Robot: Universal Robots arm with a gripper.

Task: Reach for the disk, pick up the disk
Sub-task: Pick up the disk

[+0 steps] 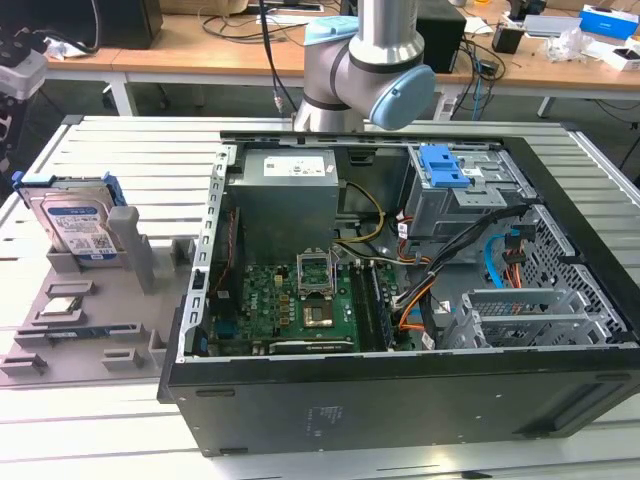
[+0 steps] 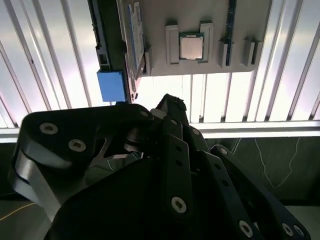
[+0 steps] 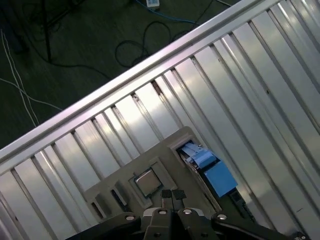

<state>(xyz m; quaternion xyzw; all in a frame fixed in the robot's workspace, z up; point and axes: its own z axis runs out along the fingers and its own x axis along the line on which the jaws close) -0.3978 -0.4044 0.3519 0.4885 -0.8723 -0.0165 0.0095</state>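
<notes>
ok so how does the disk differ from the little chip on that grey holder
The disk stands on edge in its slot; the chip lies flat. The disk is much larger, with a blue frame and a printed label; the chip is a plain silvery square. Both sit on the grey holder.

Soft, even room light fills the exterior view, with shallow shadow inside the computer case point(image 1: 400, 400). In the second wrist view the slatted bench point(image 2: 50, 55) glares nearly white behind the dark, backlit pincer point(image 2: 170, 102). In the first wrist view its slats shine in streaks beside the dim floor point(image 3: 75, 50).
</notes>
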